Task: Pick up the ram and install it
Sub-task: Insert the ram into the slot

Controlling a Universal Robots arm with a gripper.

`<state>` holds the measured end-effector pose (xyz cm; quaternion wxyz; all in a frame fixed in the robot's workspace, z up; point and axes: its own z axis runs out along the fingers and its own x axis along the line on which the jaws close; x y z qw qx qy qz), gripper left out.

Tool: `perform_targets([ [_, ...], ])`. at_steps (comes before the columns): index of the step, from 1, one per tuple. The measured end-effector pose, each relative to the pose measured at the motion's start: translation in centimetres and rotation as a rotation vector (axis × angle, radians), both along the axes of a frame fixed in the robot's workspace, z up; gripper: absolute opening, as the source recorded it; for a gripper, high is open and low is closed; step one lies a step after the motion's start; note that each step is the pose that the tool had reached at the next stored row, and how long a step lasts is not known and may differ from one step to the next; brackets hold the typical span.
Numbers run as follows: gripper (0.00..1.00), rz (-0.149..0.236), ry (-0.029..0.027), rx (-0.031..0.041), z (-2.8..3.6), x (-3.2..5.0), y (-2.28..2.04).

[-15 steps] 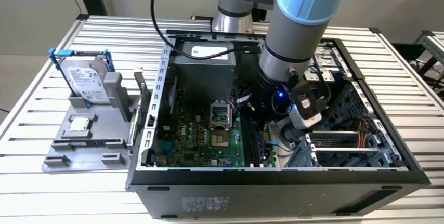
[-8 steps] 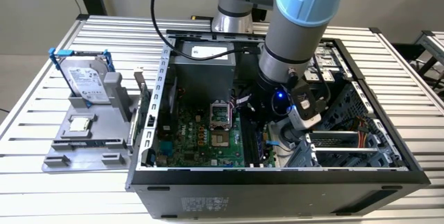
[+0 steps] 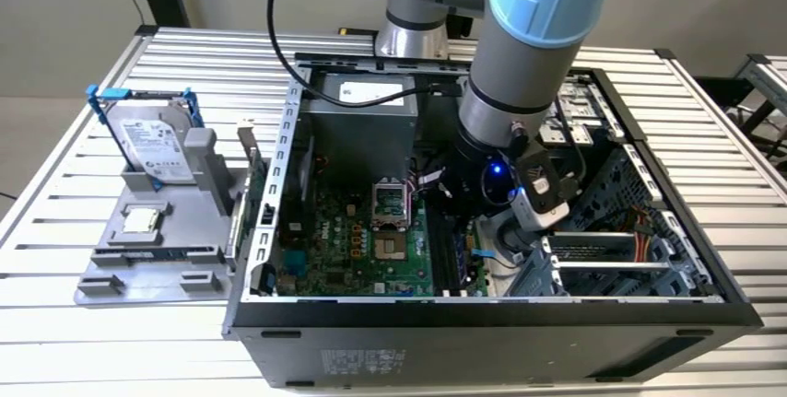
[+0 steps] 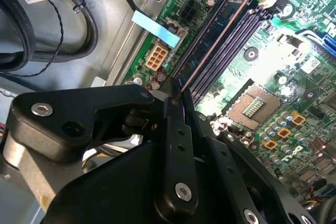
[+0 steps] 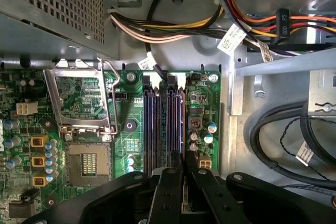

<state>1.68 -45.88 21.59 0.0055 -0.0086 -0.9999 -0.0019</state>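
Slatted metal table (image 3: 111, 342) under everything. Over at 9 o'clock in the exterior view, a grey holder (image 3: 160, 250) carries the hard drive (image 3: 154, 144); its white label is too small to read. Middle is the open PC case (image 3: 492, 309), another unreadable white sticker on the power supply (image 3: 363, 93). The arm reaches straight down at about 3 o'clock, gripper (image 4: 176, 103) pinched together on the ram (image 4: 210, 43), which stands on edge in a motherboard slot (image 5: 176, 124).

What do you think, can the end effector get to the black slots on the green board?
Probably yes. The end effector hangs just above the black slots inside the open case. The black cables lie off to one side, and nothing seems to sit between.
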Motion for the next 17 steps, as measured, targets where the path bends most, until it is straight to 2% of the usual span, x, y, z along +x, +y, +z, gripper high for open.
perform_targets([
  [7, 0.00, 0.000, 0.0014, -0.0001, 0.00, 0.00, -0.11],
  [17, 0.00, 0.000, 0.0019, -0.0048, -0.31, 0.01, -0.07],
])
